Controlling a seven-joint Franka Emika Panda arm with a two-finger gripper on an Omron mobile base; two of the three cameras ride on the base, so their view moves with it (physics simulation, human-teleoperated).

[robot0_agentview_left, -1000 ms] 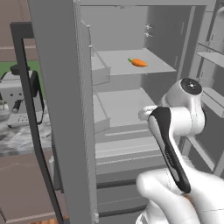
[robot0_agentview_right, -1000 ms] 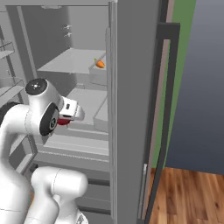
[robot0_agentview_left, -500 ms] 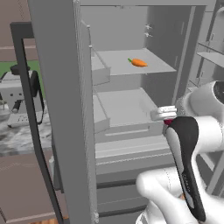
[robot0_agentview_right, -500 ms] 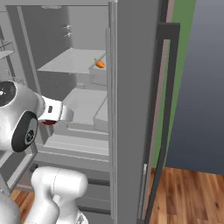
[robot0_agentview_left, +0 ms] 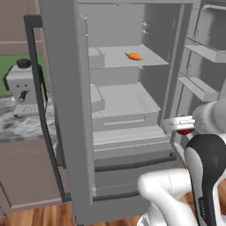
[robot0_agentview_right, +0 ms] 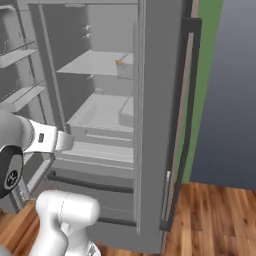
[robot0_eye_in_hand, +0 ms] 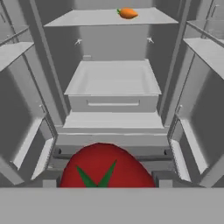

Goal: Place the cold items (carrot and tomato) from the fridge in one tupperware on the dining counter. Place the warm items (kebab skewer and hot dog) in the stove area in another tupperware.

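- The tomato sits right at the fingers, which are closed around it — its red skin and green leaf marks crowd the bottom of the hand view.
- From the left base view, a sliver of red shows under the white hand, outside the open fridge and in front of its lower drawers.
- The carrot lies on the upper fridge shelf, well apart from the hand.
- A coffee machine stands on the counter left of the fridge door — probably marble-topped, though it is blurred.
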